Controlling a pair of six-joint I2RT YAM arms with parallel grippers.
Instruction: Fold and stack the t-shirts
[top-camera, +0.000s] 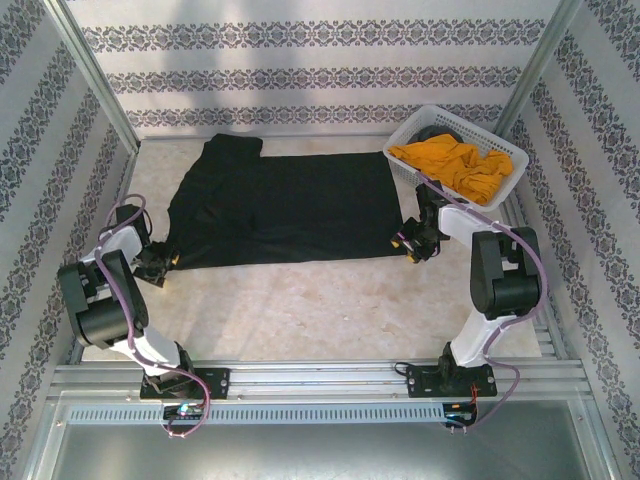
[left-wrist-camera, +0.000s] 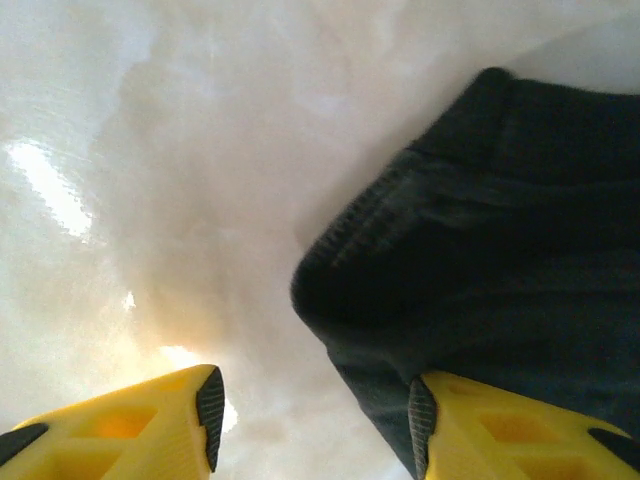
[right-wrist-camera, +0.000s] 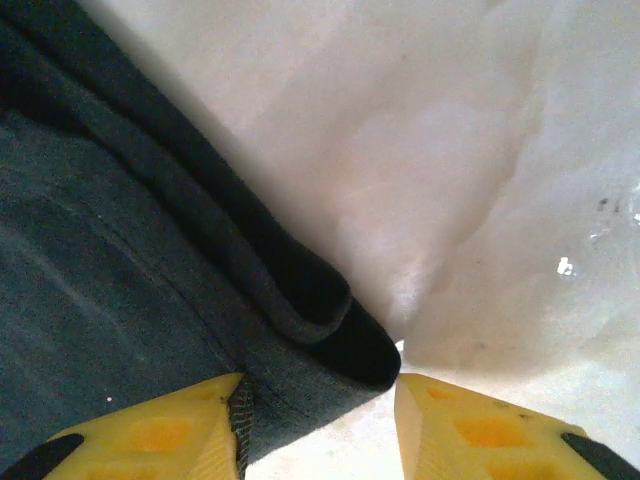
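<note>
The black t-shirt (top-camera: 285, 205) lies spread flat on the table, one sleeve pointing to the back. My left gripper (top-camera: 160, 262) is low at its near left corner. In the left wrist view that gripper (left-wrist-camera: 315, 420) is open, and the shirt's hemmed corner (left-wrist-camera: 480, 260) lies by the right fingertip (left-wrist-camera: 425, 420). My right gripper (top-camera: 408, 243) is at the near right corner. The right wrist view shows it (right-wrist-camera: 320, 420) open, with the folded-over corner of the black t-shirt (right-wrist-camera: 330, 330) lying between the fingers. The mustard-orange t-shirt (top-camera: 455, 165) sits crumpled in the basket.
The white lattice basket (top-camera: 478, 128) stands at the back right, close behind my right arm. Patterned walls enclose the table on three sides. Bare pale tabletop (top-camera: 300, 310) stretches between the shirt's near edge and the arm bases.
</note>
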